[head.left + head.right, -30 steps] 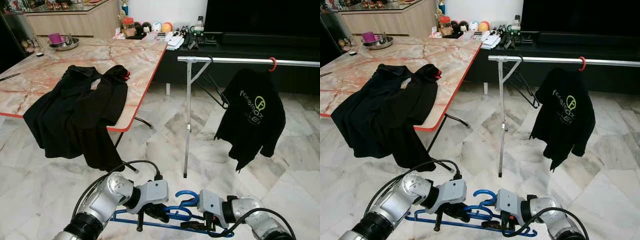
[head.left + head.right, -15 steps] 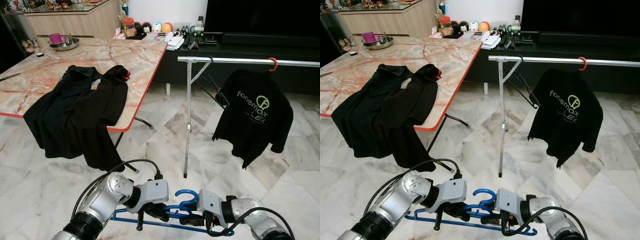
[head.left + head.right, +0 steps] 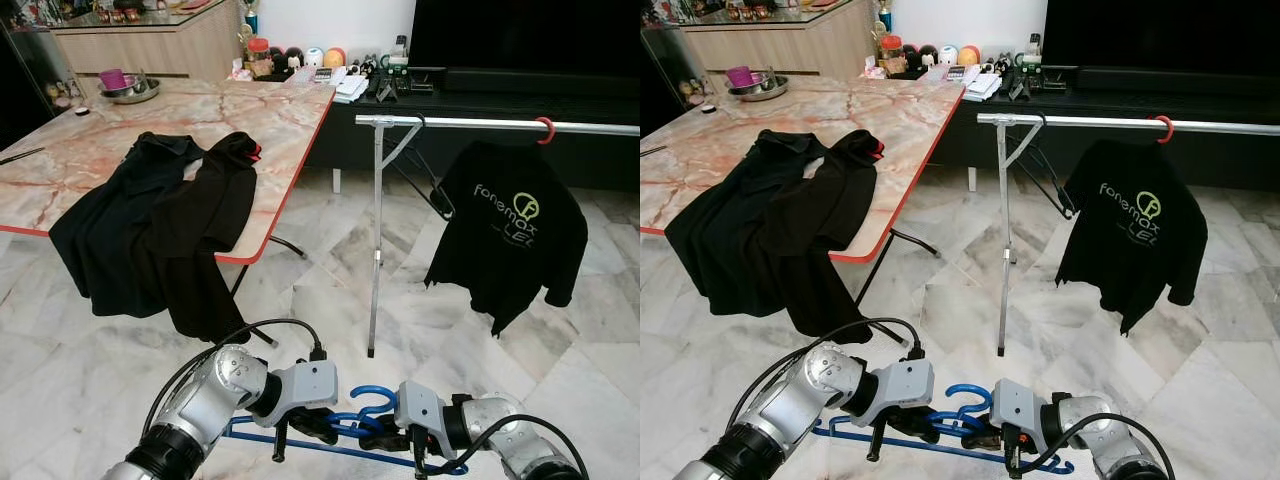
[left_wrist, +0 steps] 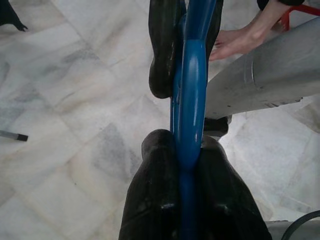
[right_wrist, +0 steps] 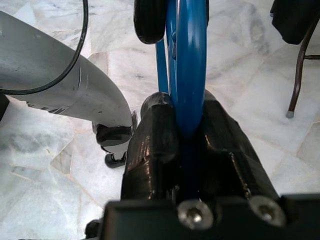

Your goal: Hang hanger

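The blue hanger [image 3: 372, 405] is clamped level by the left gripper [image 3: 318, 428] and right gripper [image 3: 385, 441], hook aimed at the rail [image 3: 480, 122] well ahead.

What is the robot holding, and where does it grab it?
A blue hanger: left gripper and right gripper both clamp it either side of its hook.

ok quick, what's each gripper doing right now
Left gripper: shut on the blue hanger.
Right gripper: shut on the same blue hanger.
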